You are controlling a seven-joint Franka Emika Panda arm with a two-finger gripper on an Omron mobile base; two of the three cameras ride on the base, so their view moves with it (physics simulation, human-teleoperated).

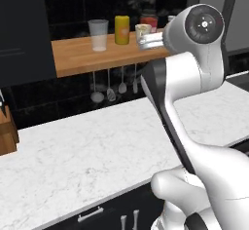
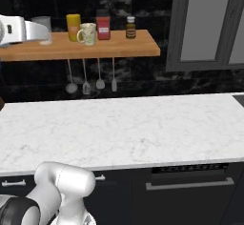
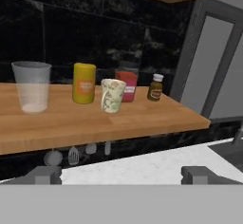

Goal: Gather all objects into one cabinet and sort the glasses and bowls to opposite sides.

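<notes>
Standing upright along the shelf (image 3: 118, 123): tumbler (image 3: 32, 86), yellow jar (image 3: 84, 83), cream cup (image 3: 113, 95), handle leftward; gripper (image 3: 122, 174) wide open, empty.

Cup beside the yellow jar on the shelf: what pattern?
Cream cup with a faint leafy print, clearest in the hand view.

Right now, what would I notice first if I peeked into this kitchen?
Probably the big white arm rising in front of the marble counter. Next, the row on the wooden shelf: a clear tumbler at the left, then a yellow jar, a cream cup standing a bit forward, a red jar and a small brown bottle. Grey ladles dangle underneath.
</notes>
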